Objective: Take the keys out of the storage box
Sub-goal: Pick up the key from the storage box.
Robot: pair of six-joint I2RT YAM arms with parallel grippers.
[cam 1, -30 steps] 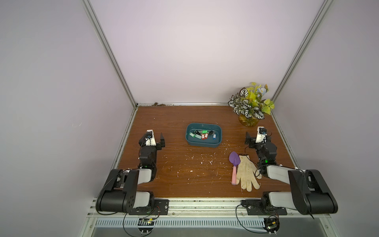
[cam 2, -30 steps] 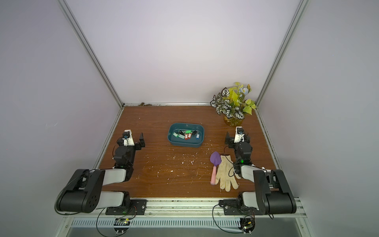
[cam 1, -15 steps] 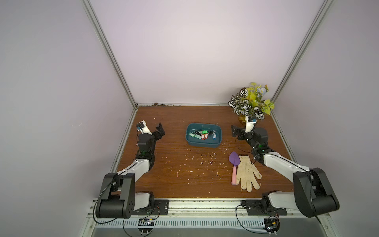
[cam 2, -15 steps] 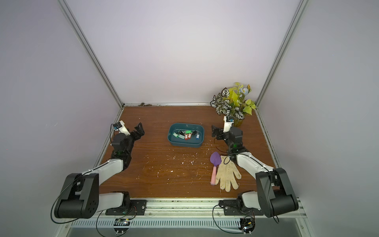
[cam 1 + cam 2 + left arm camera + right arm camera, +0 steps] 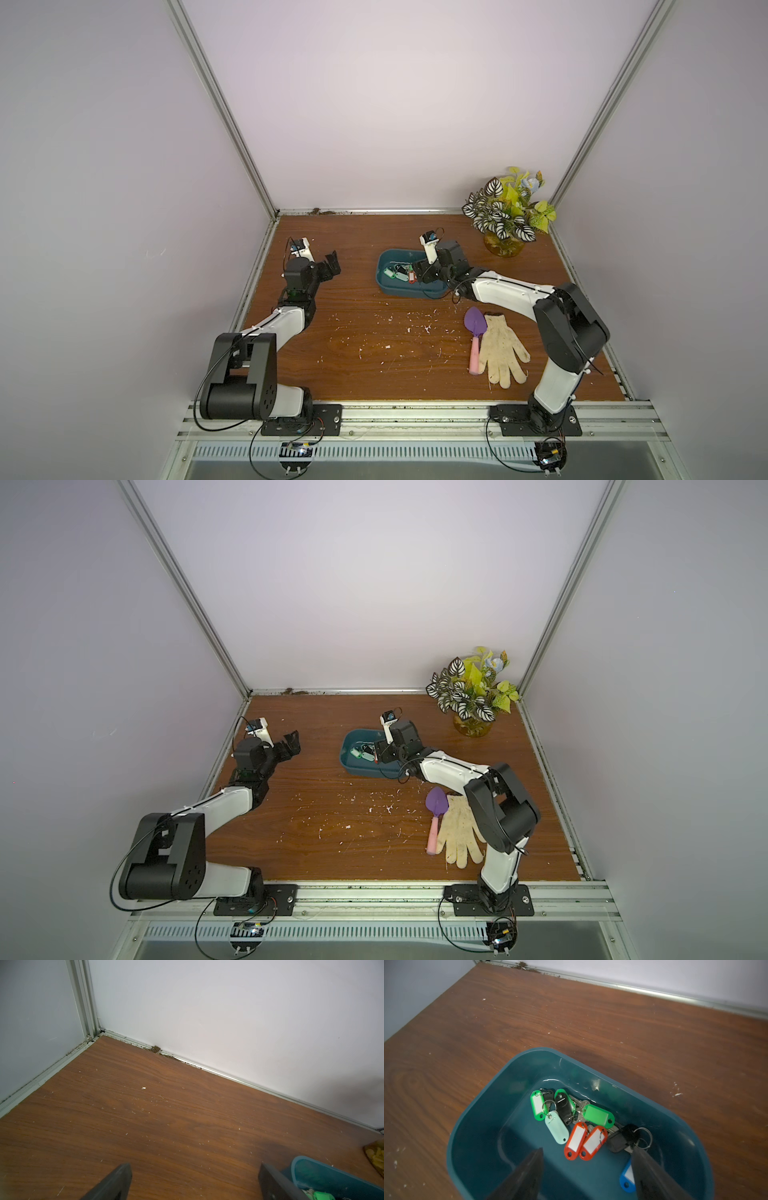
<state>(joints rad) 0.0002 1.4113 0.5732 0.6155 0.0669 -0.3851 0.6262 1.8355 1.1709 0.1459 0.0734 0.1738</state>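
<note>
Keys (image 5: 598, 1115) in glossy rounded storage box (image 5: 478, 1124)

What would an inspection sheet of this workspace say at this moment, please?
Surface: brown wood-grain table, scattered with white crumbs.
Job's things: keys lying in the storage box; none lifted.
Clutter: purple-and-pink trowel beside a glove; plant pot at the back.
Pincers: left pincer open, over the table, holding nothing; right pincer open, over the box, tips near the keys.
Cables: black cables loop at both arm bases.
Surroundings: pale walls, metal frame; soil along the back edge.

Pale lilac walls (image 5: 374, 104), debris-flecked wooden tabletop (image 5: 365, 357)
</note>
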